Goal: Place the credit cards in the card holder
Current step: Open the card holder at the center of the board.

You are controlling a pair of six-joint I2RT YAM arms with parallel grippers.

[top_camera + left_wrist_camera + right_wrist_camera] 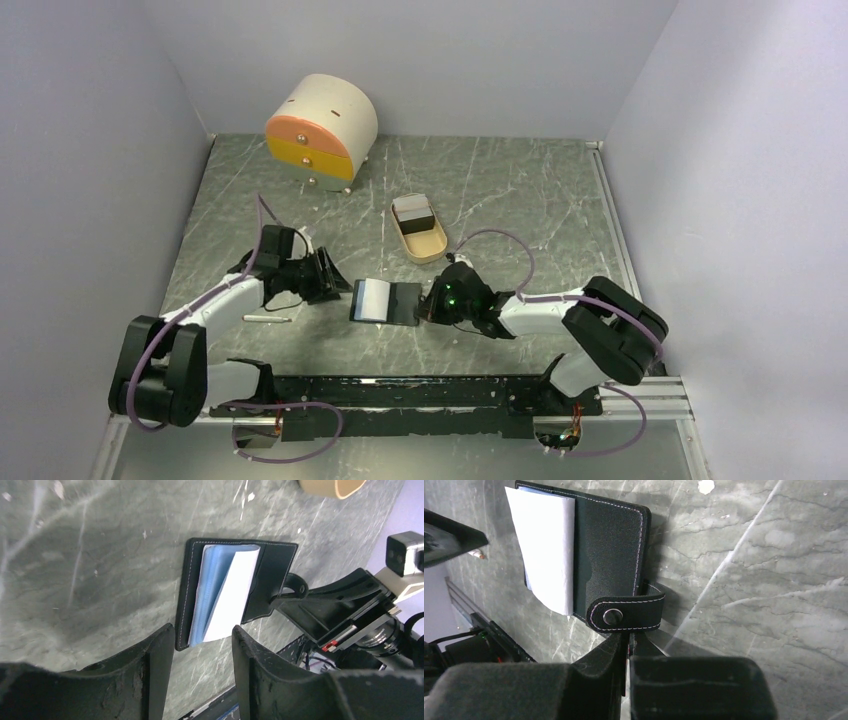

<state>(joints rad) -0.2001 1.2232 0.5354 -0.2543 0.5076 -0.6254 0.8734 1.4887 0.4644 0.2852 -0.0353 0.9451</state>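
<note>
No text, label, brand, number or sign can be read in any of the three views. The card holder (609, 545) shows only plain black cover with pale stitching and blank white and blue leaves, and no lettering can be made out on it.

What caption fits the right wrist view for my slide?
Right gripper closed at the snap tab of the open card holder on the marbled table.

The left arm (215, 300) and right arm (540, 312) reach low and forward, angled inward. The left gripper (200, 677) holds its jaws partly open (pads (145, 680) scuffed). The right gripper (629, 647) has its jaws pressed together.
</note>
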